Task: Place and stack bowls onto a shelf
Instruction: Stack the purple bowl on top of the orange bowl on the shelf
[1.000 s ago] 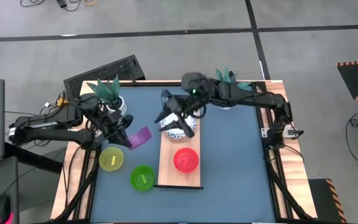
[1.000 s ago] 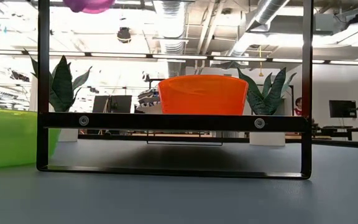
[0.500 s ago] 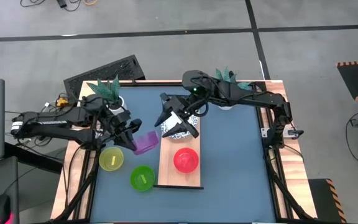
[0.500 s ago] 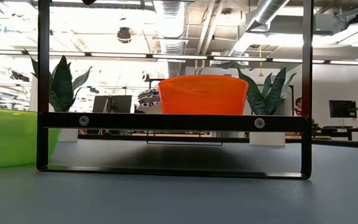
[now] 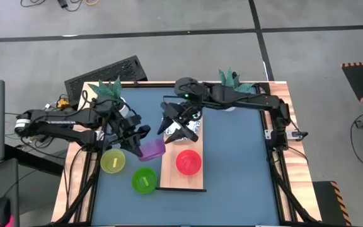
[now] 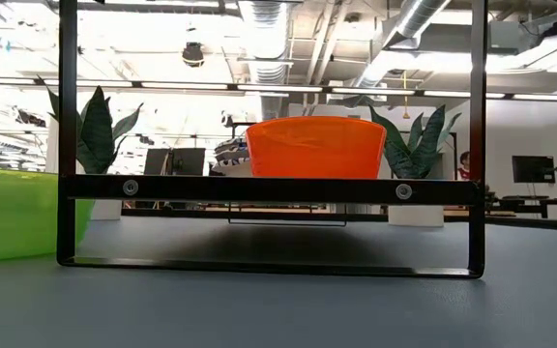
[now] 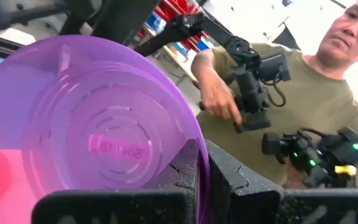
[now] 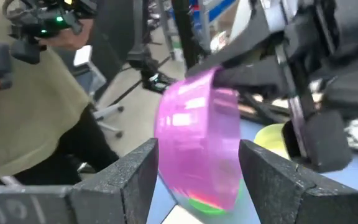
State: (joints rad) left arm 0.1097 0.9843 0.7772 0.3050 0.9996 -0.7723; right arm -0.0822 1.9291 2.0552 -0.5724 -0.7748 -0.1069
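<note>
Your landmark is the long light-wood plank shelf [image 5: 182, 171], raised above the blue worktop [image 5: 232, 157] on a black metal frame; your left pincer [image 5: 138, 140] is clamped on the rim of the translucent purple plastic bowl [image 5: 152, 149], holding it tilted in the air at the shelf's left edge; in the left wrist view the bowl's [image 7: 92, 130] open inside fills the left half of the frame. Your right pincer [image 5: 176, 128] hovers over the far end of the shelf with its fingers [image 8: 129, 177] spread apart, holding nothing; the purple bowl [image 8: 201, 146] shows beyond them. The small red plastic bowl [image 5: 188, 162] sits on the shelf's middle; the yellow bowl [image 5: 113, 161] and green bowl [image 5: 144, 180] rest on the worktop left of the shelf. A person [image 7: 303, 112] stands beyond the worktop.
</note>
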